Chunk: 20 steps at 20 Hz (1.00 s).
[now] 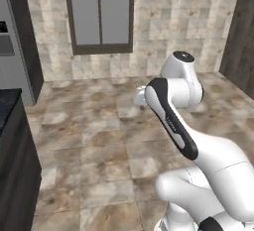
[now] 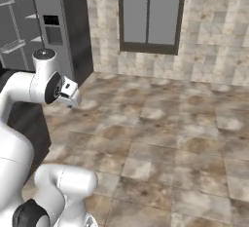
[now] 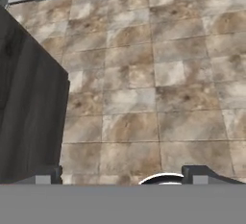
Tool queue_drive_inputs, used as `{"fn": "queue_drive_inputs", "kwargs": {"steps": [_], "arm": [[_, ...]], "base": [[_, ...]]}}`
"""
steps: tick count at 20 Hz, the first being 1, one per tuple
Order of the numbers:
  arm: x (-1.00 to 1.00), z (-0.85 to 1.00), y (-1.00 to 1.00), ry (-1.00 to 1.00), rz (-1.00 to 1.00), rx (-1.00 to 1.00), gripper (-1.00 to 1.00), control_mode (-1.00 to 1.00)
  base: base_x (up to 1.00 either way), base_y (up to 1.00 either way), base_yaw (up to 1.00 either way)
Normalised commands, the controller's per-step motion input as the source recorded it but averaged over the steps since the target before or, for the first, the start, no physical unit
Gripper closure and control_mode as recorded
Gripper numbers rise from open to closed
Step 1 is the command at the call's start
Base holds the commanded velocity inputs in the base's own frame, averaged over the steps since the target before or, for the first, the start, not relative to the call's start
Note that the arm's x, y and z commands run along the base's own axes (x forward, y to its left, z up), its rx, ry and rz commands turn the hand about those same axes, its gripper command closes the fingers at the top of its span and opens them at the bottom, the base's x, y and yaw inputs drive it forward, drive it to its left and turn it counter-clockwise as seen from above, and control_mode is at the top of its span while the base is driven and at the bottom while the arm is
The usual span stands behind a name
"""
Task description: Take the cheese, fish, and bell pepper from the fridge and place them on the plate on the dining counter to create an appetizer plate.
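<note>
The end effector (image 3: pixel 122 175) stands with its jaws wide apart, holding nothing, pointed down at bare tiled floor (image 3: pixel 144 74). The fridge (image 2: pixel 34 26) stands at the far left, shelves exposed. No cheese, fish or bell pepper can be made out. Judged step: approaching the fridge; next the base must close in.

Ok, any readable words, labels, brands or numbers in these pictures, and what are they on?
None can be read.
Small dark marks on the arm's black cover: too blurred to read.
The fridge dispenser panel: no legible text.
</note>
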Motion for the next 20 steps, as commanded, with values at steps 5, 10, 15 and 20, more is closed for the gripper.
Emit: {"fn": "queue_drive_inputs", "kwargs": {"steps": [5,10,15,20], "arm": [[0.0,0.0,0.0,0.0,0.0,0.0,-1.0,1.0],[0.0,0.0,0.0,0.0,0.0,0.0,-1.0,1.0],[0.0,0.0,0.0,0.0,0.0,0.0,-1.0,1.0],[0.0,0.0,0.0,0.0,0.0,0.0,-1.0,1.0]], "base": [[1.0,-0.32,0.1],[1.0,0.0,0.08],[1.0,0.02,0.11],[1.0,0.11,0.14]]}}
